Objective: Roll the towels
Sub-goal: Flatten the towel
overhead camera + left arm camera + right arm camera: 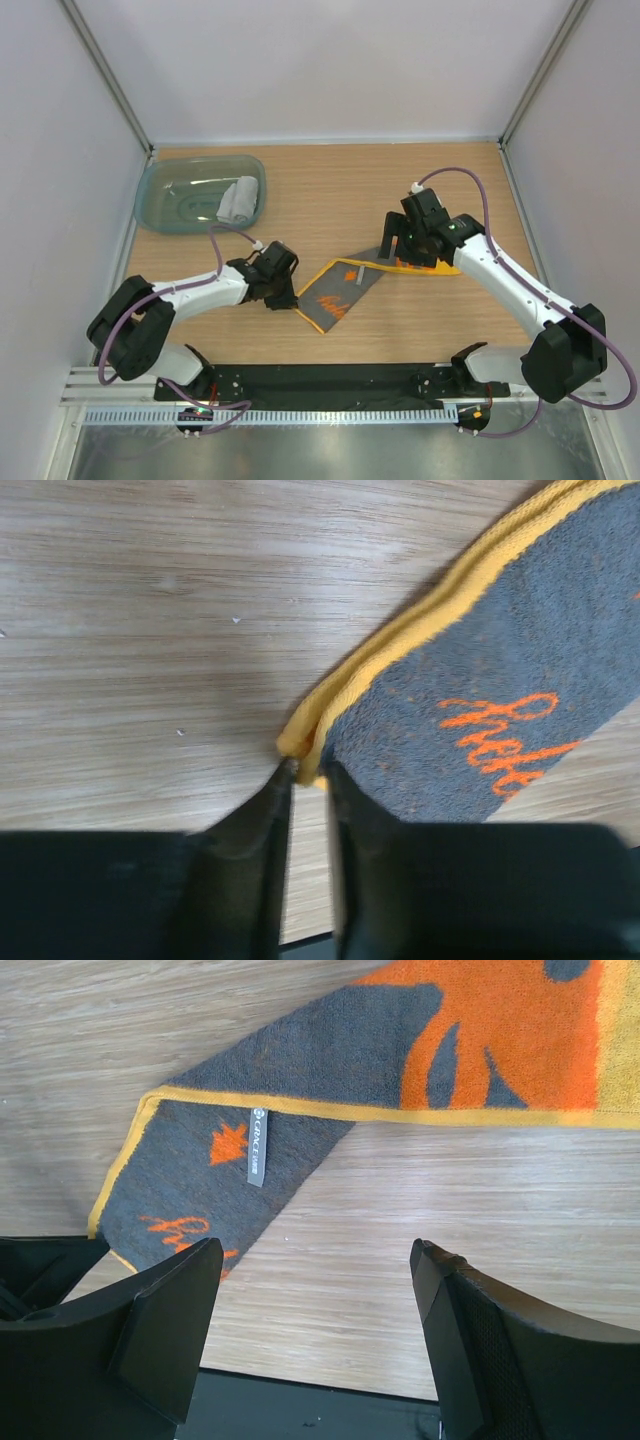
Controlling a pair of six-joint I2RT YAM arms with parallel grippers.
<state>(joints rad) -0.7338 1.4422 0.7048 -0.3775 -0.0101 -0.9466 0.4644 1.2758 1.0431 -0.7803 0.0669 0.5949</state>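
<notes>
Found the orange towel (345, 290) lying in the middle of the table (300, 190), grey face up, bent at an angle partway along and showing orange at the right end. Definitely not squared up. Spotted the grey towel (238, 200) already rolled and parked in the teal tub (160, 215) at the far left, so called the job roughly half done.

Saw the left gripper (308, 770) down at the near-left corner of the orange one, jaws almost together with just a sliver of gap, tips right against the yellow hem (400, 640). Honestly couldn't tell a real pinch from cloth merely brushing the tips. Saw the right gripper (318, 1260) spread wide, holding nothing, hanging over the right half with bare wood between the fingers.

Worried mostly about that corner bite. Guessed at a hold on the very tip of the hem at best, so expected a slip at the first pull, or a lift of the hem alone with the rest dragging flat. Also feared scraping the tips on the wood, given such a low approach.

Second worry: starting a roll from the corner of a crooked, bent cloth. Pictured a lopsided cone instead of a neat tube, with the bend bunching up halfway. Would have wanted the thing straightened first.

Third: nothing pinning the far end. Expected the whole towel to skate across smooth wood toward the left instead of rolling.
</notes>
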